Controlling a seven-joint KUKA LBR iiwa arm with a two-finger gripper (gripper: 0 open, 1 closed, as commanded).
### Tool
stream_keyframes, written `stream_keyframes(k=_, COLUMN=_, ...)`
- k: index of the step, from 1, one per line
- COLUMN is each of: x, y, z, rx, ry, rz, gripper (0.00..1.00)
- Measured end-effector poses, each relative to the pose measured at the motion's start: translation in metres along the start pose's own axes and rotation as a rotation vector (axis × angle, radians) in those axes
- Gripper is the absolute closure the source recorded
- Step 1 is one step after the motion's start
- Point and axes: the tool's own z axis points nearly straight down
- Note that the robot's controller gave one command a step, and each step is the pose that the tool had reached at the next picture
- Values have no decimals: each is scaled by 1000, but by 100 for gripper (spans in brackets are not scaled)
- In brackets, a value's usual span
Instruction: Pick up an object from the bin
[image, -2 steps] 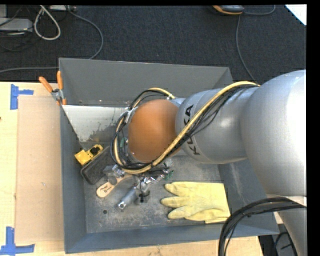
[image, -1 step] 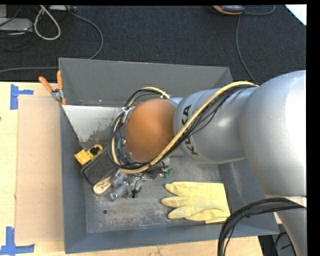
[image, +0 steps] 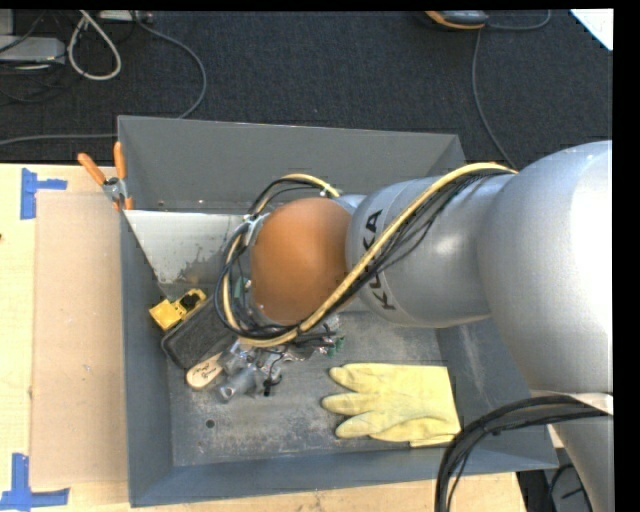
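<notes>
My gripper (image: 251, 371) hangs below the orange wrist cover, low over the bin floor in the left half of the bin. A small tan oval thing (image: 204, 374) lies just to its left, touching or nearly touching it. A flat black thing (image: 190, 339) lies next to that, partly hidden under the wrist. A yellow and black boxy thing (image: 175, 309) sits further left near the bin's left wall. A pale yellow rubber glove (image: 394, 403) lies flat to the gripper's right, fingers pointing left.
The arm and its cables cover the bin's middle and right side. A sloped light panel leans in the back left corner. Bare floor shows along the front edge, in front of the gripper.
</notes>
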Motion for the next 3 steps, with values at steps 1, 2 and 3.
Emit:
stream_keyframes(k=1, x=3, y=3, z=-15, rx=-8, ry=10, rz=1, gripper=100)
stream_keyframes(k=2, x=0, y=1, z=-47, rx=-1, ry=1, rz=5, gripper=100)
stream_keyframes(k=3, x=2, y=3, z=-66, rx=-6, ry=6, rz=8, gripper=100)
